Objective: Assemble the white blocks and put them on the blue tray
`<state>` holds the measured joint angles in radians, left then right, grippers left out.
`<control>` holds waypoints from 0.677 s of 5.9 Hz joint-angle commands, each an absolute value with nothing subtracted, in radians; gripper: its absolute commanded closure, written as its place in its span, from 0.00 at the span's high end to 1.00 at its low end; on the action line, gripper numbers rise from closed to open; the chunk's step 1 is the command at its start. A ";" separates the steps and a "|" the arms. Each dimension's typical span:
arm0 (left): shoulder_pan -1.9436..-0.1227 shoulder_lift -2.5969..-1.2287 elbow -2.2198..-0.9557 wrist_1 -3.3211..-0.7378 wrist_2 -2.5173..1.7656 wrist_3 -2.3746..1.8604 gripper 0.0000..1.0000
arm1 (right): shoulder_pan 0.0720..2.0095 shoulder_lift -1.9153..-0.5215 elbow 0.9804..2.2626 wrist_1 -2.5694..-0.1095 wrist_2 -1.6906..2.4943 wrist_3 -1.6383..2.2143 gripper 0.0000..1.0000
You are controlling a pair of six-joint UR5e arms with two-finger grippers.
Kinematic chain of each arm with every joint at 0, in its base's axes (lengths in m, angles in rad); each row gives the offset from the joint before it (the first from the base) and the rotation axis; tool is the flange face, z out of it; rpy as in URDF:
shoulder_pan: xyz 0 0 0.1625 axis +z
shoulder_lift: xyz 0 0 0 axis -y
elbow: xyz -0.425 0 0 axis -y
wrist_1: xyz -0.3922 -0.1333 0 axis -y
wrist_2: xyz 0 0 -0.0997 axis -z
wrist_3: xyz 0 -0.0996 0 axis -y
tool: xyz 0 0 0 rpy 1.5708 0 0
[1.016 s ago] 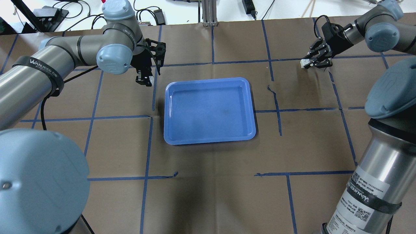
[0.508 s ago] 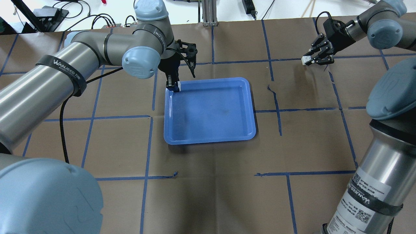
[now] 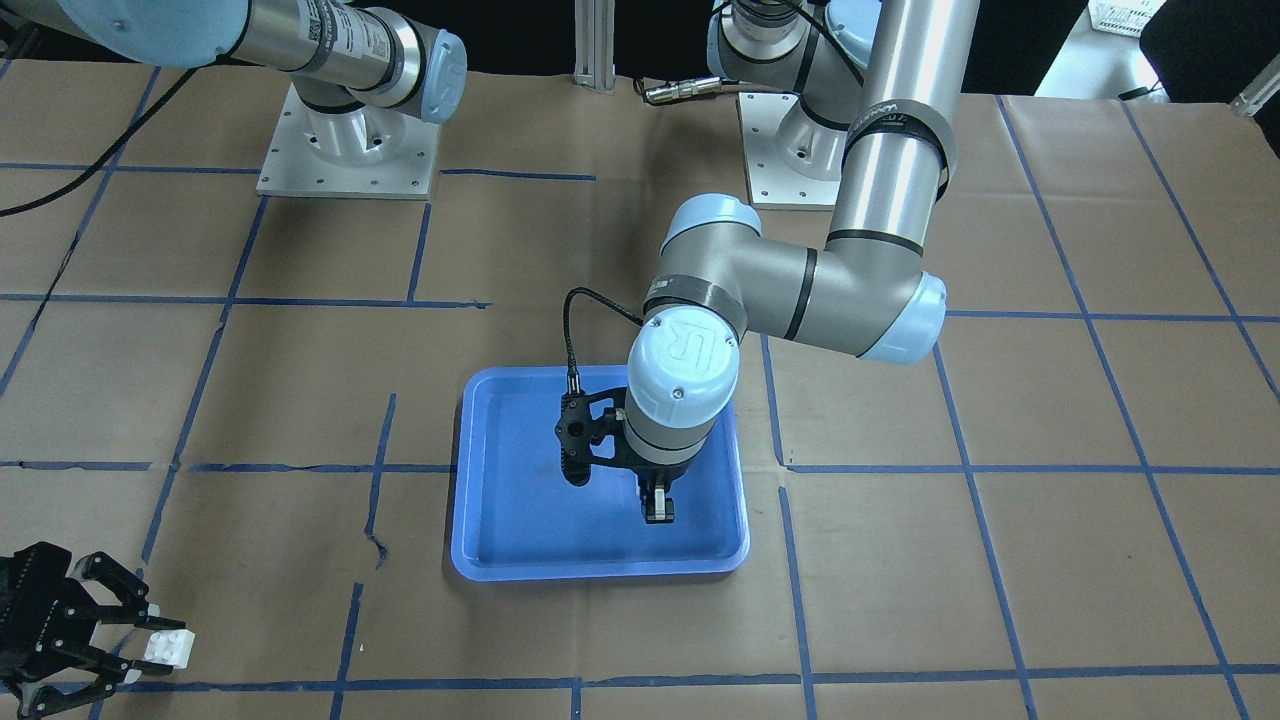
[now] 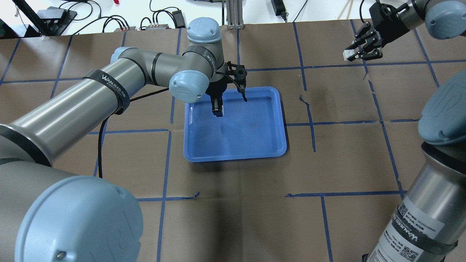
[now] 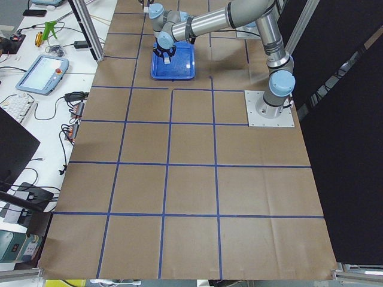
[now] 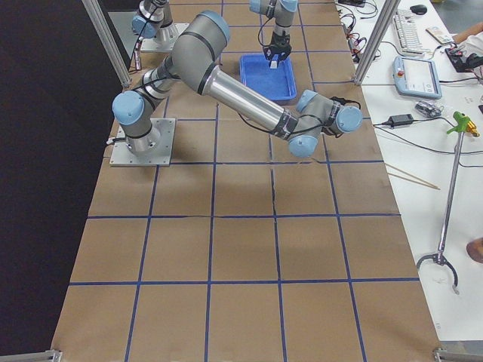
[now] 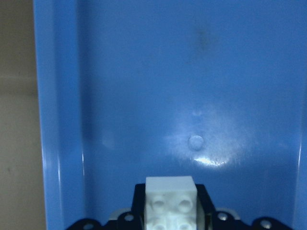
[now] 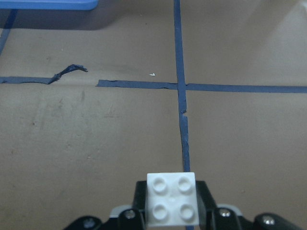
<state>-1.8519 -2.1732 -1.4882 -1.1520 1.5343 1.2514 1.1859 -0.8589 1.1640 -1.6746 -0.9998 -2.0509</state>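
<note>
The blue tray (image 4: 251, 138) lies at the table's middle. My left gripper (image 4: 217, 111) hangs over the tray's far left part, shut on a white block (image 7: 170, 200) whose studs show in the left wrist view, with the tray floor (image 7: 144, 96) close below. Whether that block touches the floor I cannot tell. My right gripper (image 4: 351, 55) is far off at the table's back right, well away from the tray, shut on the other white block (image 4: 347, 55). The same block (image 8: 171, 198) sits studs up between the fingers above bare brown paper.
Brown paper with a grid of blue tape lines (image 4: 309, 109) covers the table. Both arm bases (image 3: 345, 150) stand on plates at the robot's side. Cables and devices (image 4: 54, 14) lie beyond the far edge. A side table with a keyboard and pendant (image 6: 419, 75) stands along the far edge.
My left arm swung right, carrying its block from beside the tray's far left corner to over the tray. My right gripper rose with its block.
</note>
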 commanded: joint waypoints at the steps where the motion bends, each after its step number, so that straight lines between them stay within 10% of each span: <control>1: -1.884 -2.184 -1.511 -1.109 1.532 1.183 0.11 | 1.244 -0.925 1.180 -1.623 -1.000 -2.046 0.37; 3: -1.885 -2.181 -1.564 -1.045 1.532 1.183 0.20 | 1.278 -1.006 1.335 -1.647 -0.986 -2.048 0.37; 4: -1.885 -2.180 -1.563 -1.046 1.531 1.181 0.65 | 1.278 -1.067 1.424 -1.708 -0.985 -2.046 0.37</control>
<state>-1.8846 -2.1816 -1.5578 -1.0540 1.5319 1.1831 1.2750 -1.0135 1.3407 -1.6633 -0.9886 -2.0473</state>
